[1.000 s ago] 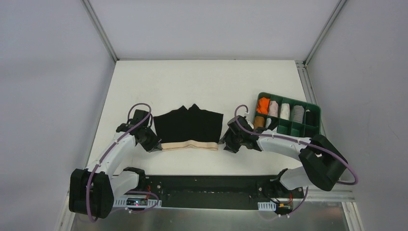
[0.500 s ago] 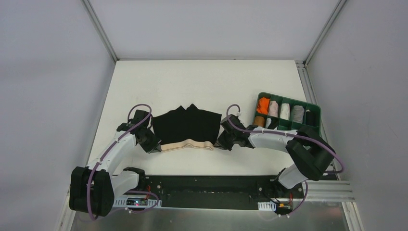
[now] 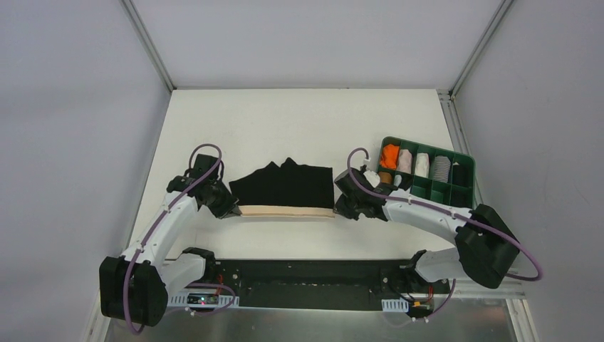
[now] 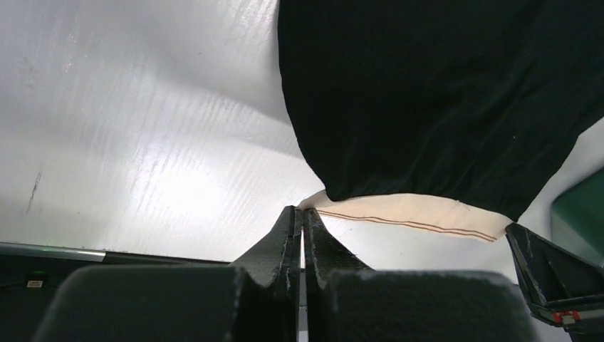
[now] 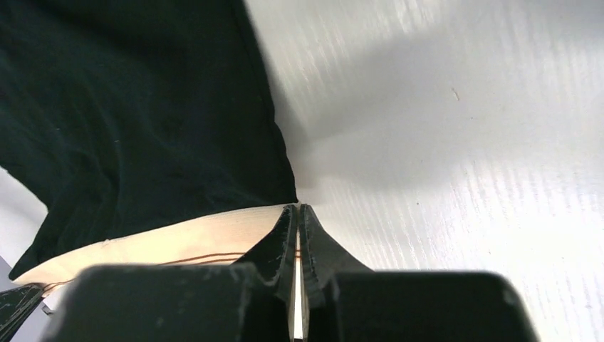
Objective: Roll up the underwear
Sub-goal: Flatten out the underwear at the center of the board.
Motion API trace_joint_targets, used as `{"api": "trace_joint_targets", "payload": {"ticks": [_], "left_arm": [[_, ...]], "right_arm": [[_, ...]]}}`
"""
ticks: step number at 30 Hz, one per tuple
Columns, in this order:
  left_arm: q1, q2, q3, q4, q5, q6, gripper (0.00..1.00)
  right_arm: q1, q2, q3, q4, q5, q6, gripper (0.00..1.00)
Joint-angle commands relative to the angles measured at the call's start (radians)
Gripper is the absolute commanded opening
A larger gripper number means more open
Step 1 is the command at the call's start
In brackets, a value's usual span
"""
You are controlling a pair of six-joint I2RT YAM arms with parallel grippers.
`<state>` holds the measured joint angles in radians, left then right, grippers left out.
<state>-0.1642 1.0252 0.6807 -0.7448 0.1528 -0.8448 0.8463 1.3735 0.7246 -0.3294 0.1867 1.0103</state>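
The underwear (image 3: pixel 285 187) is black with a pale beige waistband (image 3: pixel 287 211) on its near side, and it hangs stretched between both grippers above the white table. My left gripper (image 3: pixel 231 209) is shut on the waistband's left end (image 4: pixel 313 201). My right gripper (image 3: pixel 340 208) is shut on the waistband's right end (image 5: pixel 285 211). In the left wrist view the black cloth (image 4: pixel 441 100) hangs beyond the taut band (image 4: pixel 413 214). The right wrist view shows the band (image 5: pixel 178 242) running off to the left under the black fabric (image 5: pixel 135 114).
A green divided tray (image 3: pixel 456 191) stands behind the right arm, holding several rolled garments, among them orange (image 3: pixel 389 154), white (image 3: pixel 422 164) and grey (image 3: pixel 441 168). A black base rail (image 3: pixel 313 283) runs along the near table edge. Metal frame posts rise at the back corners.
The right gripper closed on the waistband's right end. Both grippers then moved apart and up, pulling the slack, wavy waistband into a straight, taut line.
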Motion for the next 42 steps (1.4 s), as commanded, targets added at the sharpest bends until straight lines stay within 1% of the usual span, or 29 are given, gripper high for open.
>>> {"api": "trace_joint_targets", "payload": {"ticks": [1,5,10,13,16,19,21,23,25,28,30,31,32,34,37,39,42], "left_arm": [[-0.005,-0.005,0.035,-0.05,0.003,0.037,0.0],[-0.005,-0.001,0.003,-0.052,0.045,0.023,0.0],[-0.006,-0.049,-0.041,-0.055,0.102,0.006,0.0],[-0.007,-0.07,0.01,-0.067,0.098,0.011,0.0],[-0.006,-0.046,0.109,-0.084,0.08,0.03,0.0],[-0.006,0.031,0.252,-0.085,0.085,0.066,0.0],[-0.005,0.111,0.388,-0.089,0.087,0.115,0.0],[-0.003,0.213,0.602,-0.105,0.073,0.17,0.0],[0.002,0.27,0.772,-0.111,0.036,0.214,0.0],[0.016,0.347,0.985,-0.103,0.033,0.265,0.0],[0.018,0.383,1.073,-0.104,0.072,0.277,0.0],[0.018,0.392,1.093,-0.103,0.093,0.275,0.0],[0.018,0.394,1.095,-0.103,0.111,0.272,0.0],[0.018,0.379,1.046,-0.097,0.125,0.264,0.0],[0.018,0.312,0.875,-0.056,0.121,0.244,0.0],[0.017,0.262,0.747,-0.028,0.144,0.222,0.0],[0.017,0.182,0.562,0.003,0.162,0.178,0.0]], "right_arm": [[-0.01,-0.062,0.051,-0.137,0.116,-0.089,0.0],[-0.003,-0.084,0.023,-0.129,0.085,-0.075,0.0],[0.01,-0.128,-0.002,-0.13,0.063,-0.049,0.0],[0.008,-0.142,0.045,-0.147,0.085,-0.077,0.0],[-0.008,-0.129,0.131,-0.168,0.101,-0.117,0.0],[-0.065,-0.103,0.236,-0.158,0.091,-0.18,0.0],[-0.12,-0.07,0.341,-0.157,0.078,-0.234,0.0],[-0.188,-0.039,0.481,-0.151,0.045,-0.281,0.0],[-0.26,-0.007,0.609,-0.149,-0.011,-0.311,0.0],[-0.334,0.041,0.796,-0.168,-0.082,-0.352,0.0],[-0.348,0.063,0.886,-0.199,-0.094,-0.381,0.0],[-0.35,0.064,0.904,-0.21,-0.094,-0.39,0.0],[-0.349,0.058,0.904,-0.213,-0.097,-0.394,0.0],[-0.35,0.026,0.842,-0.206,-0.106,-0.384,0.0],[-0.349,-0.062,0.643,-0.156,-0.123,-0.336,0.0],[-0.344,-0.12,0.506,-0.128,-0.15,-0.294,0.0],[-0.287,-0.19,0.325,-0.109,-0.16,-0.249,0.0]]}}
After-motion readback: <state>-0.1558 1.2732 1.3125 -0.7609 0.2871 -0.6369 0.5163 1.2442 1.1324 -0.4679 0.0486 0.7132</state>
